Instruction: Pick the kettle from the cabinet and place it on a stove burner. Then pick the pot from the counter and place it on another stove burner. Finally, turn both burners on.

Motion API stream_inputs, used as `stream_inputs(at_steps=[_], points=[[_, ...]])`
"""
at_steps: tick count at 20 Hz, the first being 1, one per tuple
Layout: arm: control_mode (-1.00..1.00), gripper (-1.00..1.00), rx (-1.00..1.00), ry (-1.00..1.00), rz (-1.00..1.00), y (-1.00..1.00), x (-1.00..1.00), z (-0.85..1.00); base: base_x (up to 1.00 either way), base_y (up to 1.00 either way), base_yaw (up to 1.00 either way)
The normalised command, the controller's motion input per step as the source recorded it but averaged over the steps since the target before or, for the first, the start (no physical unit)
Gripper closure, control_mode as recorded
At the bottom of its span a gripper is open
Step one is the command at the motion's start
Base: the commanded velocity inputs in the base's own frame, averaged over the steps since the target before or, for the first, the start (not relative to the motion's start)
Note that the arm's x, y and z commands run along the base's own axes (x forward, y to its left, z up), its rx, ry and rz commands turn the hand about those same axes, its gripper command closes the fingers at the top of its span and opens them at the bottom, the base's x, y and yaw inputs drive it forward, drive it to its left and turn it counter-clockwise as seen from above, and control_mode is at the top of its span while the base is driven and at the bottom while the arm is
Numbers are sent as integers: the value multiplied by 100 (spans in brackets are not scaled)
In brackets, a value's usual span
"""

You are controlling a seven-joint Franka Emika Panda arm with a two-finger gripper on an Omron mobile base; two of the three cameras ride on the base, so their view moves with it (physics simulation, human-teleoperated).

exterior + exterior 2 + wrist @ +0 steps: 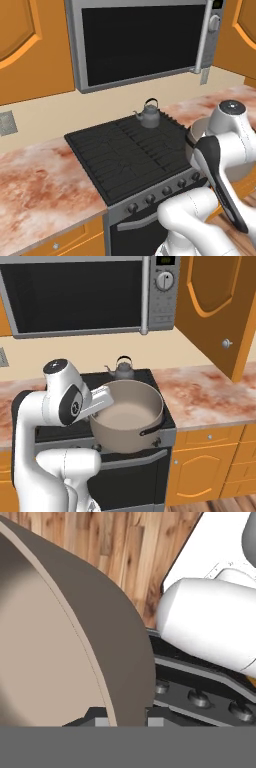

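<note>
pincer (pixel 127 719) on pot (pixel 131 416) rim, over stove burners (pixel 130 150)

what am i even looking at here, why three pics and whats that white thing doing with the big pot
It is a rendered kitchen with a white robot arm. Two pictures come from cameras behind the arm, left and right; the third looks along its claw. The claw is clamped on the rim of the pot, one finger inside the wall and one outside, holding the pot over the front right of the black stove, apparently above the grates and overhanging the knobs. The small kettle already sits on a back burner. The marbled counter runs either side, with a microwave above. In the claw picture, wooden floor shows beyond the pot.
</note>
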Motion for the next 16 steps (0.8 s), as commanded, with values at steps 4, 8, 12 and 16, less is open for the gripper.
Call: stream_inputs(at_steps=[4,8,12,16], points=[[-100,100,0,0,3,0,39,0,0,0,0],[-100,100,0,0,3,0,34,0,0,0,0],[-100,100,0,0,3,-5,37,-2,0,0,0],[-100,100,0,-2,1,-2,38,-15,0,0,0]])
